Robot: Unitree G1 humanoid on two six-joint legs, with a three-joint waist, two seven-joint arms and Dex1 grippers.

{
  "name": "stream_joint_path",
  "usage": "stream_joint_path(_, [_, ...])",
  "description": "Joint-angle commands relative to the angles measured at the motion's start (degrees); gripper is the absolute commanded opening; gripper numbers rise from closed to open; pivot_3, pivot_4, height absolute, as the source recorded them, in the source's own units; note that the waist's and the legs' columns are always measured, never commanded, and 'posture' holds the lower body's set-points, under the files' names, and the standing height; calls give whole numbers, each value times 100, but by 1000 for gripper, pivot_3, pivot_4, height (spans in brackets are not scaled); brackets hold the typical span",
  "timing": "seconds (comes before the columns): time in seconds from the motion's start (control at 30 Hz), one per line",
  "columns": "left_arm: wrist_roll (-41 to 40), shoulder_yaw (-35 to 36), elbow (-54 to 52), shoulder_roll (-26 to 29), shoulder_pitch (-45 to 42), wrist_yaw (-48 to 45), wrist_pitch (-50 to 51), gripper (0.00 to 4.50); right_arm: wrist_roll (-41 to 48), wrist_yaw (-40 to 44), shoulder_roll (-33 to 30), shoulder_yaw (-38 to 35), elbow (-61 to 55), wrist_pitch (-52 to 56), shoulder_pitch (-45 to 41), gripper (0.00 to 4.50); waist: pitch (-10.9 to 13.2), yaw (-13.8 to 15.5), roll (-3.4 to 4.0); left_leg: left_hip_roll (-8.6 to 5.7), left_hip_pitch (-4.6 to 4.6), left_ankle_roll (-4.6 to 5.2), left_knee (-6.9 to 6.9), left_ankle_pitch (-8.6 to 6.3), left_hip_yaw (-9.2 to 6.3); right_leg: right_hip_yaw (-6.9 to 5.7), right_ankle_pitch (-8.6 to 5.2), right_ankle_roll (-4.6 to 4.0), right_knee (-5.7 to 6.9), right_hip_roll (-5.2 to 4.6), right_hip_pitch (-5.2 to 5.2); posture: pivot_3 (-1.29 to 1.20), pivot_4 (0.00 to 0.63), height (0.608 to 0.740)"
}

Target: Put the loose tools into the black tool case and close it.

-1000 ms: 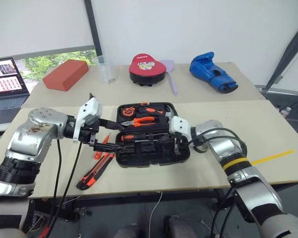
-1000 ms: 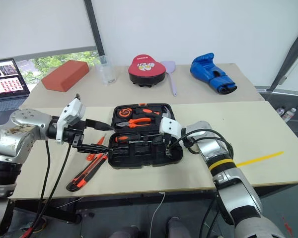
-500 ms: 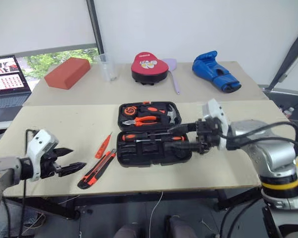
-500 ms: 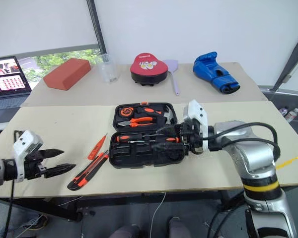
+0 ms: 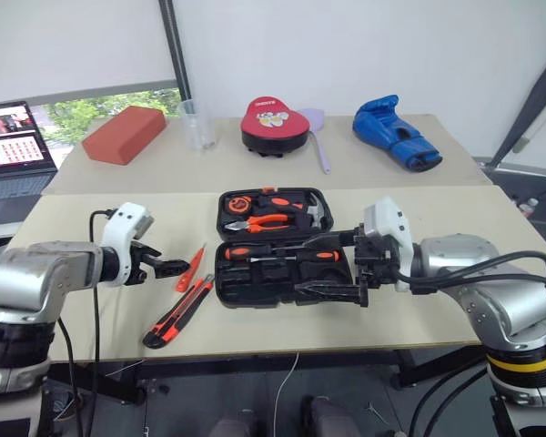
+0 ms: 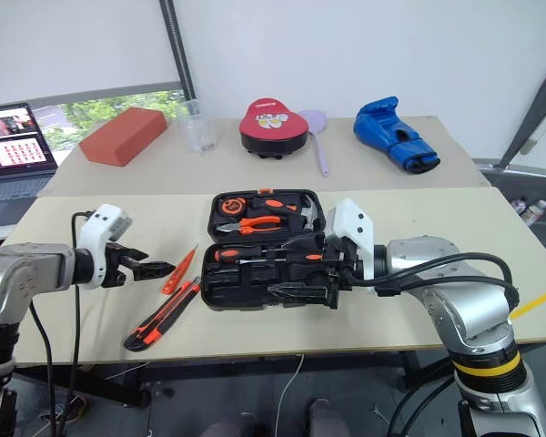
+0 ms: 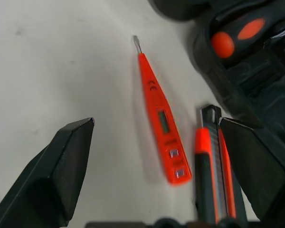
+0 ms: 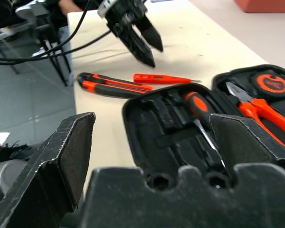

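The black tool case lies open. Since a second ago the right gripper has lifted off it, spread wide, empty. The left gripper, wide apart, empty, has drawn back beside the tester screwdriver and utility knife.

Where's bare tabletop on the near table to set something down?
Free: the wide strip right of the open black moulded tool case, and the near-left corner behind the left hand. Crowded: between that hand and the case, with the slim orange tester screwdriver and black-and-orange utility knife.
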Motion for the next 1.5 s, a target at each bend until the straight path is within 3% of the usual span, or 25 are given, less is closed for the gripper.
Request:
stream_joint_path(0.03, [421,-356,434,-151,-249,236,-413,4500,155,-208,12,-80,-358,-28,77,4471,0,-3,0,0,0,0,0,0,0,0,0,0,0,0,-1,0,150,740])
stream_joint_path(0.1, [530,-478,625,-225,-303,258,-547,4500,188,-286,3,-88,-432,-11,128,4471,0,3,0,-2,-2,-1,0,0,0,2,0,-1,-3,0,-2,0,150,740])
stream_joint_path(0.2, [601,-673,759,-284,-220,118,-714,3859,331,-463,-21,-247,-555,76,258,4500,0,27,0,-4,-1,-7,4,-4,1,7,0,-1,-2,-2,0,0,150,740])
stream_joint_path(0.5, [860,-698,1299,-223,-105,-157,-1326,450,610,-712,-171,-413,-678,99,470,4500,-3,62,0,-5,0,-6,9,-3,1,9,0,-1,1,-2,2,0,150,740])
stream_joint_path(0.63, [938,-698,1471,58,-434,-710,-1910,406,669,-662,-311,-422,-648,157,548,4500,-2,60,0,-6,0,-6,11,-3,1,10,0,-1,2,-2,3,0,150,740])
stream_joint_path(0.7, [1124,-766,1715,231,-711,-1152,-2807,406,953,-464,-503,-468,-710,364,676,4500,-1,65,-2,-6,-1,-6,12,-3,1,9,0,-1,2,-2,0,0,150,740])
stream_joint_path(0.8, [1027,-830,1877,419,-1191,-2478,-4083,406,984,-276,-799,-446,-912,270,922,4500,8,96,-17,-6,-10,-5,14,-3,-2,2,1,-1,-2,-5,-3,0,150,740])
stream_joint_path(0.97, [1078,-1431,1854,388,-1682,-4268,-4895,406,677,-456,-878,-357,-865,18,1022,4500,8,59,-17,-10,-11,-1,15,-5,1,1,1,1,-10,-13,1,0,150,740])
stream_joint_path(1.2, [1854,-2375,2134,-527,-1963,-4530,-5233,406,430,-757,-754,-292,-821,-66,1043,4500,8,65,-19,-8,-17,43,22,19,1,8,1,0,-6,-11,2,0,150,740])
stream_joint_path(1.5, [2497,-2700,3315,-1411,-2577,-4502,-5479,406,369,-1022,-672,-313,-863,-13,1052,4500,8,65,-21,-7,-32,50,28,18,1,6,1,0,-4,-9,-11,0,150,740])
